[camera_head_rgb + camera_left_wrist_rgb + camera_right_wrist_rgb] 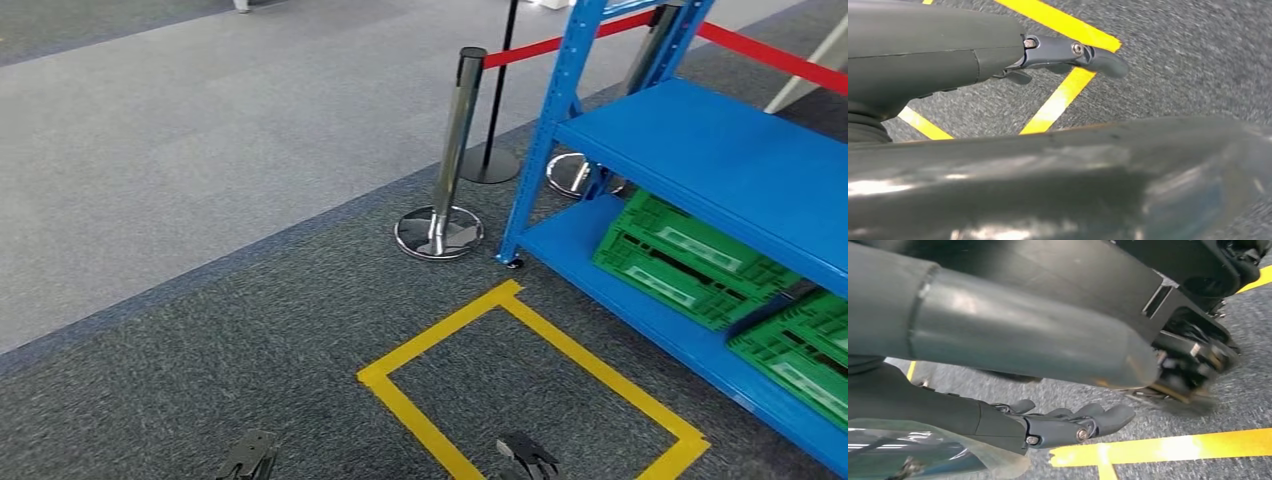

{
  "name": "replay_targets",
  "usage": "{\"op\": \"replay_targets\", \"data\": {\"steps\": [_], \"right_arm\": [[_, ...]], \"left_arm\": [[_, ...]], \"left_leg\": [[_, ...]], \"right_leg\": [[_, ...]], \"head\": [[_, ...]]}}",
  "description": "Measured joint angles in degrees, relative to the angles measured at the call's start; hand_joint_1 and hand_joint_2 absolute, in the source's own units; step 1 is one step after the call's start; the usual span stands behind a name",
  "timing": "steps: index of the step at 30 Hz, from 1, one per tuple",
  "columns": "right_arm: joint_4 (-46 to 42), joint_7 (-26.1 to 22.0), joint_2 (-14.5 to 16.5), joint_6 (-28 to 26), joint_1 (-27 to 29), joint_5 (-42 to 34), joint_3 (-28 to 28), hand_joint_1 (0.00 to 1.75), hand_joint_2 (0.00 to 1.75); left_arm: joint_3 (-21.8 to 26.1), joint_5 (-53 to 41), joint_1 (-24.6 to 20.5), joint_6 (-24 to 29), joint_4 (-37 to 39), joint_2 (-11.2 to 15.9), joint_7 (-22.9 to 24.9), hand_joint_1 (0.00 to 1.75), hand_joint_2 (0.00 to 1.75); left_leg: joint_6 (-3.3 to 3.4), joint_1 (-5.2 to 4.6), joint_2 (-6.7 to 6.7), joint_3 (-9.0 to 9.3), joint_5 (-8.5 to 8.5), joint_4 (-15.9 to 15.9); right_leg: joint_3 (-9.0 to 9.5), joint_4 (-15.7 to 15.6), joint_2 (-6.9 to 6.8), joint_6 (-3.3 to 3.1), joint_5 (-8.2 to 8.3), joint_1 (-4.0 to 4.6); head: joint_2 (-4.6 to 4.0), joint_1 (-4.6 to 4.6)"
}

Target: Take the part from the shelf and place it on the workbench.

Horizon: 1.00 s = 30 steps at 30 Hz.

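Nearby, a steel stanchion stands beside the blue shelf.

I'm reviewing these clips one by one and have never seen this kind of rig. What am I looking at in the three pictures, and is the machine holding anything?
This is a walking humanoid robot with two arms, each ending in a hand. The head view looks forward and down from high on its body: grey carpet, a yellow tape square on the floor, a blue shelf on the right with green crates on its lower level, and chrome barrier posts joined by a red belt. The tips of the left hand and right hand show at the bottom edge. The other two pictures come from cameras at each wrist, looking past the hanging hands at the carpet and tape. Both hands look empty, fingers loosely extended. No part has been taken yet.
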Motion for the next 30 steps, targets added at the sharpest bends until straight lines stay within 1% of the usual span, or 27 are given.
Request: {"op": "replay_targets", "data": {"steps": [1, 2, 3, 4, 5, 6, 7, 8, 9, 10, 12, 14, 15, 16, 17, 18, 19, 20, 21, 22, 23, 24, 25, 26, 27, 29, 30], "right_arm": [[0.0, 0.0, 0.0, 0.0, 0.0, 0.0, 0.0, 0.0, 0.0], [0.0, 0.0, 0.0, 0.0, 0.1, 0.0, 0.0, 0.0, 0.0], [0.0, 0.0, -0.1, 0.0, 0.2, 0.0, 0.0, 0.0, 0.0], [0.0, 0.0, -0.1, 0.0, 0.3, 0.0, 0.0, 0.0, 0.0], [0.0, 0.0, -0.1, 0.0, 0.2, 0.0, 0.0, 0.0, 0.0], [0.0, 0.0, -0.1, 0.0, 0.1, 0.0, 0.0, 0.0, 0.0], [0.0, 0.0, -0.1, 0.0, 0.0, 0.0, 0.1, 0.0, 0.0], [0.0, 0.0, -0.1, 0.0, -0.1, 0.0, 0.1, 0.0, 0.0], [0.0, 0.0, -0.1, 0.0, -0.1, 0.0, 0.1, 0.0, 0.0], [0.0, 0.0, -0.1, -0.1, 0.0, 0.0, 0.1, 0.0, 0.0], [0.0, 0.1, -0.1, -0.1, 0.0, 0.0, 0.1, 0.0, 0.0], [0.0, 0.1, -0.1, -0.1, -0.2, 0.0, 0.3, 0.0, 0.0], [0.0, 0.1, -0.1, -0.1, -0.2, 0.0, 0.4, 0.0, 0.0], [0.0, 0.2, -0.1, -0.1, -0.2, 0.0, 0.4, 0.0, 0.0], [0.0, 0.2, -0.1, -0.1, -0.1, 0.0, 0.4, 0.0, 0.0], [0.0, 0.2, -0.1, -0.1, -0.1, 0.0, 0.4, 0.0, 0.0], [0.1, 0.2, -0.1, -0.1, -0.1, 0.0, 0.5, 0.0, 0.0], [0.1, 0.2, -0.1, -0.1, -0.1, 0.0, 0.5, 0.0, 0.0], [0.1, 0.2, -0.1, -0.1, -0.1, 0.0, 0.5, 0.0, 0.0], [0.1, 0.2, -0.1, -0.1, -0.1, 0.0, 0.6, 0.0, 0.0], [0.1, 0.3, -0.1, -0.1, -0.1, 0.0, 0.6, 0.0, 0.0], [0.1, 0.3, -0.1, -0.1, -0.1, 0.0, 0.7, 0.0, 0.0], [0.1, 0.3, -0.1, -0.1, -0.1, 0.0, 0.7, 0.0, 0.0], [0.1, 0.4, -0.1, -0.1, 0.1, 0.1, 0.8, 0.0, 0.0], [0.1, 0.4, -0.2, -0.1, 0.1, 0.1, 0.9, 0.0, 0.0], [0.1, 0.4, -0.2, -0.1, 0.0, 0.2, 1.0, 0.0, 0.0], [0.1, 0.4, -0.2, -0.2, -0.1, 0.3, 1.1, 0.0, 0.0]], "left_arm": [[0.0, 0.0, 0.1, 0.0, 0.0, 0.0, 0.0, 0.0, 0.0], [0.0, 0.0, 0.0, 0.0, 0.0, 0.0, 0.0, 0.0, 0.0], [0.0, 0.0, 0.0, 0.0, 0.0, -0.1, 0.0, 0.0, 0.0], [0.0, 0.0, -0.1, 0.0, 0.0, -0.1, 0.0, 0.0, 0.0], [0.0, 0.0, -0.1, 0.0, 0.0, -0.1, 0.1, 0.0, 0.0], [0.0, 0.0, -0.2, 0.0, 0.0, -0.1, 0.1, 0.0, 0.0], [0.0, 0.0, -0.2, 0.0, 0.0, -0.1, 0.1, 0.0, 0.0], [0.0, 0.0, -0.3, 0.1, 0.0, -0.1, 0.1, 0.0, 0.0], [0.0, 0.0, -0.3, 0.1, 0.0, -0.2, 0.1, 0.0, 0.0], [0.0, 0.0, -0.4, 0.2, 0.0, -0.2, 0.1, 0.0, 0.0], [0.0, 0.0, -0.5, 0.2, 0.0, -0.2, 0.1, 0.0, 0.0], [0.0, 0.0, -0.4, 0.3, 0.0, -0.2, 0.1, 0.0, 0.0], [0.0, 0.0, -0.2, 0.3, 0.0, -0.2, 0.1, 0.0, 0.0], [0.0, 0.0, -0.1, 0.3, 0.0, -0.3, 0.1, 0.0, 0.0], [0.0, -0.1, 0.0, 0.3, 0.0, -0.3, 0.0, 0.0, 0.0], [0.0, -0.1, 0.0, 0.3, 0.0, -0.3, 0.0, 0.0, 0.0], [0.0, -0.1, 0.0, 0.2, 0.0, -0.3, -0.2, 0.0, 0.0], [0.0, -0.1, -0.1, 0.2, 0.0, -0.2, -0.2, 0.0, 0.0], [0.0, -0.1, -0.1, 0.2, 0.0, -0.1, -0.3, 0.0, 0.0], [0.0, 0.0, -0.1, 0.2, 0.0, -0.1, -0.3, 0.0, 0.0], [0.0, 0.1, -0.1, 0.2, 0.0, 0.0, -0.3, 0.0, 0.0], [0.0, 0.2, -0.1, 0.2, 0.0, 0.0, -0.4, 0.0, 0.0], [0.0, 0.2, -0.1, 0.1, 0.0, 0.0, -0.5, 0.0, 0.0], [0.0, 0.2, -0.1, 0.1, 0.0, -0.1, -0.5, 0.0, 0.0], [0.0, 0.2, -0.2, 0.1, 0.0, -0.1, -0.6, 0.0, 0.0], [0.0, 0.3, -0.2, 0.1, 0.0, -0.1, -0.4, 0.0, 0.0], [0.0, 0.4, -0.1, 0.2, 0.0, -0.1, -0.2, 0.0, 0.0]], "left_leg": [[-0.03, 0.0, 1.0, 0.0, -0.06, 0.0], [-0.11, 0.05, 1.92, 0.01, -0.14, 0.1], [-0.26, 0.12, 2.73, 0.03, -0.25, 0.1], [-0.49, 0.2, 3.44, 0.09, -0.41, 0.3], [-0.83, 0.15, 4.08, 0.12, -0.64, 0.5], [-1.2, 0.05, 4.66, 0.15, -0.89, 0.7], [-1.55, -0.08, 5.18, 0.23, -1.08, 1.0], [-1.85, -0.19, 5.66, 0.32, -1.19, 1.0], [-2.1, -0.16, 6.16, 0.46, -1.24, 1.1], [-2.44, 0.0, 6.06, 0.56, -1.43, 1.2], [-2.97, 0.38, 3.86, -0.12, -3.3, 3.4], [-3.12, 0.54, 1.07, -2.92, -7.0, 10.1], [-3.08, 0.53, 0.54, -4.74, -8.67, 14.1], [-3.0, 0.51, 0.32, -6.14, -9.43, 17.0], [-2.84, 0.49, 0.22, -6.78, -9.09, 18.0], [-2.57, 0.46, 0.05, -6.41, -7.63, 16.7], [-2.2, 0.39, -0.49, -5.11, -5.36, 13.5], [-1.74, 0.32, -1.84, -3.44, -3.25, 9.5], [-1.3, 0.31, -3.51, -1.93, -1.79, 5.8], [-1.04, 0.27, -4.87, -0.88, -1.09, 3.3], [-0.9, 0.22, -5.75, -0.44, -1.07, 2.1], [-0.87, 0.14, -5.66, -0.33, -1.15, 1.7], [-0.83, 0.17, -5.01, -0.22, -0.99, 1.3], [-0.7, 0.25, -4.34, -0.07, -0.73, 0.8], [-0.53, 0.37, -3.65, 0.1, -0.44, 0.3], [-0.33, 0.44, -2.26, 0.29, -0.1, -0.3], [-0.29, 0.39, -1.6, 0.25, -0.07, -0.3]], "right_leg": [[-1.0, 2.2, -0.39, 0.27, -0.55, -0.15], [-0.98, 2.5, -0.68, 0.53, -0.08, -0.32], [0.23, 0.5, -1.07, 0.75, 1.31, -0.49], [2.4, -3.3, -1.88, 0.92, 3.14, -0.62], [4.71, -7.2, -3.13, 0.98, 4.34, -0.52], [6.53, -10.3, -4.07, 0.76, 5.15, -0.44], [7.6, -12.1, -4.67, 0.41, 5.39, -0.31], [7.87, -12.5, -4.68, -0.07, 5.18, -0.11], [7.8, -12.5, -4.03, -0.57, 5.32, -0.11], [7.76, -12.5, -3.46, -0.95, 5.39, -0.11], [7.76, -12.6, -2.27, -1.71, 5.6, -0.2], [7.75, -12.6, -0.91, -2.31, 5.73, -0.19], [7.73, -12.6, -0.14, -2.49, 5.76, -0.09], [7.73, -12.6, 0.69, -2.58, 5.8, 0.03], [7.73, -12.6, 1.54, -2.63, 5.84, 0.16], [7.75, -12.6, 2.4, -2.65, 5.89, 0.26], [7.77, -12.6, 3.26, -2.64, 5.96, 0.33], [7.76, -12.6, 4.03, -2.58, 6.03, 0.3], [7.64, -12.5, 4.77, -2.42, 6.12, 0.29], [7.41, -12.5, 5.42, -2.16, 6.26, 0.16], [7.12, -12.5, 6.05, -1.84, 6.42, -0.03], [6.84, -12.5, 6.72, -1.42, 6.62, -0.17], [6.63, -12.6, 7.31, -1.01, 6.79, -0.3], [6.26, -12.4, 6.92, -0.7, 6.59, -0.25], [5.59, -11.3, 5.67, -0.46, 5.75, -0.12], [2.84, -5.6, 1.82, -0.19, 2.32, 0.1], [1.17, -1.8, 0.52, -0.01, 0.44, 0.05]], "head": [[0.0, -0.02], [0.0, 0.0], [0.0, 0.01], [0.0, 0.02], [0.0, 0.06], [0.0, 0.02], [0.0, -0.03], [0.0, -0.07], [0.0, -0.14], [0.0, -0.15], [0.0, -0.23], [0.0, -0.36], [0.0, -0.37], [0.0, -0.37], [0.0, -0.37], [0.0, -0.36], [0.0, -0.36], [0.0, -0.35], [0.0, -0.3], [0.0, -0.34], [0.0, -0.35], [0.0, -0.41], [0.0, -0.48], [0.0, -0.44], [0.0, -0.27], [0.0, 0.18], [0.0, 0.37]]}}
